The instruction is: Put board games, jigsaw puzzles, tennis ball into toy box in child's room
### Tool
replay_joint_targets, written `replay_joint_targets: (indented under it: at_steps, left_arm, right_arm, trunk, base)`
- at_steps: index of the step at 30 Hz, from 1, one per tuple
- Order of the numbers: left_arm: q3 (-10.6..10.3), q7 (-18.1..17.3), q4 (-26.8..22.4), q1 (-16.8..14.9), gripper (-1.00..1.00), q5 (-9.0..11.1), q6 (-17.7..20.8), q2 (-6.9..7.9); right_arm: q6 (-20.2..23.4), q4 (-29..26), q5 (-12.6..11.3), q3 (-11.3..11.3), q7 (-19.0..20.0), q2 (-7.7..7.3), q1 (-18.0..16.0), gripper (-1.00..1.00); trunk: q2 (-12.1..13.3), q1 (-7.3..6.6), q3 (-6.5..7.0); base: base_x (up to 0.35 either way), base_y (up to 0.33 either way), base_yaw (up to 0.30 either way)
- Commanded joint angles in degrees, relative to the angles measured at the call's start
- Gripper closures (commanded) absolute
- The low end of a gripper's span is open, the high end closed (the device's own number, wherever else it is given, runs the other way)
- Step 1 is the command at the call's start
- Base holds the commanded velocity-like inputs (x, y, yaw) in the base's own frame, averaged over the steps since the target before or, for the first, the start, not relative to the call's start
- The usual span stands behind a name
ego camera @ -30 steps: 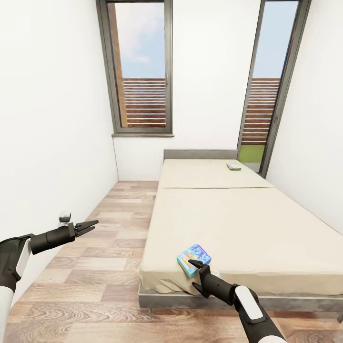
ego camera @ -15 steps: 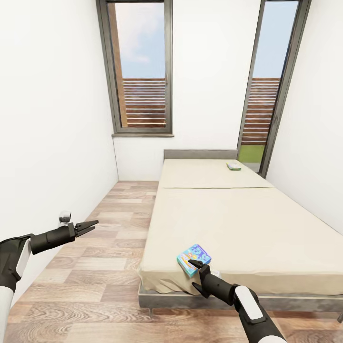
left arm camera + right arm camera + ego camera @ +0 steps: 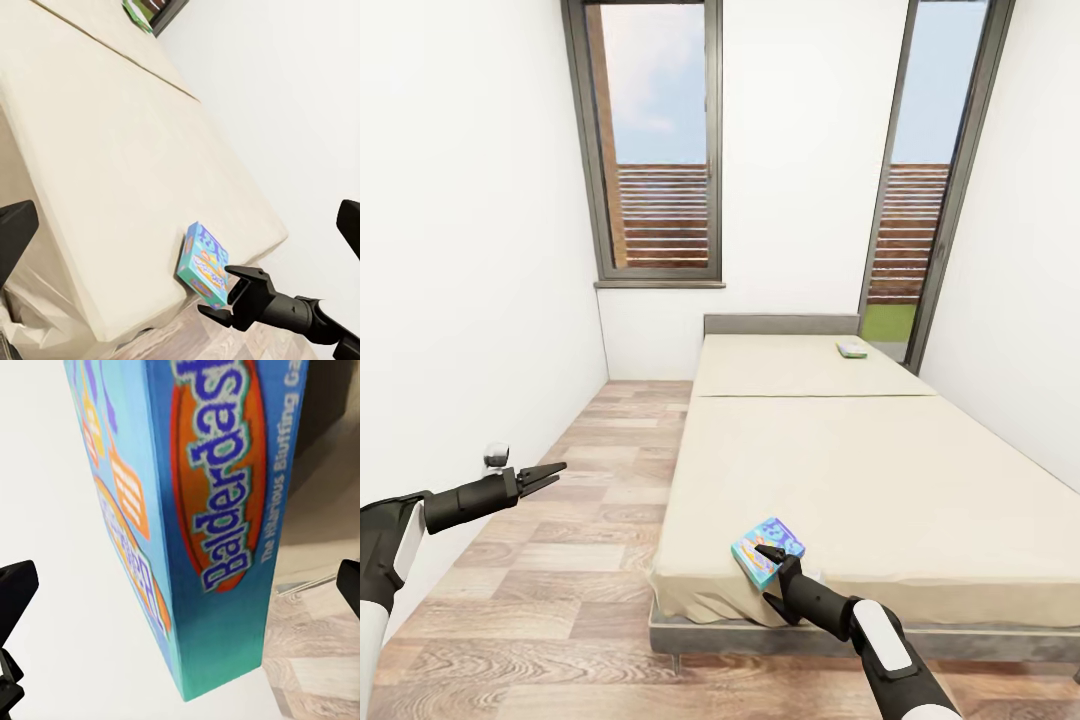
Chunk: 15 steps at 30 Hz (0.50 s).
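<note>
A small blue board game (image 3: pixel 768 549) lies at the near edge of the beige bed (image 3: pixel 840 470); its side reads "Balderdash" (image 3: pixel 214 510). My right gripper (image 3: pixel 765 574) is open just in front of that box, one fingertip above its near corner and one below the mattress edge, nothing held. A white-blue board game with a green edge (image 3: pixel 851 348) rests by the grey headboard (image 3: pixel 780 324). My left gripper (image 3: pixel 555 472) hangs open over the floor left of the bed. The left wrist view looks across the bed (image 3: pixel 135 150) at the blue box (image 3: pixel 204 264).
A white wall (image 3: pixel 470 300) runs close along the left. Wood floor (image 3: pixel 600 500) lies between wall and bed. A window (image 3: pixel 655 150) and a glass door (image 3: pixel 920 200) are behind the bed.
The bed's front edge and the blue box sit slightly lower in the picture, a small camera shift. Both arms hold the same pose.
</note>
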Motion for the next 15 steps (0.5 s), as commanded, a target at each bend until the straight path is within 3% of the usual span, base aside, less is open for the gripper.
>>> replay_joint_targets:
  at_steps: [1,11,12,15]
  left_arm:
    - [0.0,-0.1,0.0,0.0,-1.00,0.1,0.5,0.01]
    - [0.0,-0.1,0.0,0.0,-1.00,0.1,0.5,0.01]
    - [0.0,-0.1,0.0,0.0,-1.00,0.1,0.5,0.01]
    - [0.1,-0.1,0.0,0.0,-1.00,0.1,0.5,0.01]
  right_arm:
    - [0.4,0.0,0.3,-0.4,0.2,0.08,0.0,-1.00]
    - [0.5,-0.1,0.4,-0.4,0.2,0.13,0.0,-1.00]
    - [0.5,-0.1,0.4,-0.4,0.2,0.14,0.0,1.00]
    - [0.5,-0.1,0.4,-0.4,0.2,0.10,0.0,1.00]
  trunk:
    - [0.0,-0.01,-0.06]
    - [0.0,-0.01,-0.06]
    - [0.0,-0.01,-0.06]
    - [0.0,-0.01,-0.06]
  base:
    - [0.019,0.000,0.000]
    - [0.005,0.000,0.000]
    - [0.000,0.000,0.000]
    - [0.000,0.000,0.000]
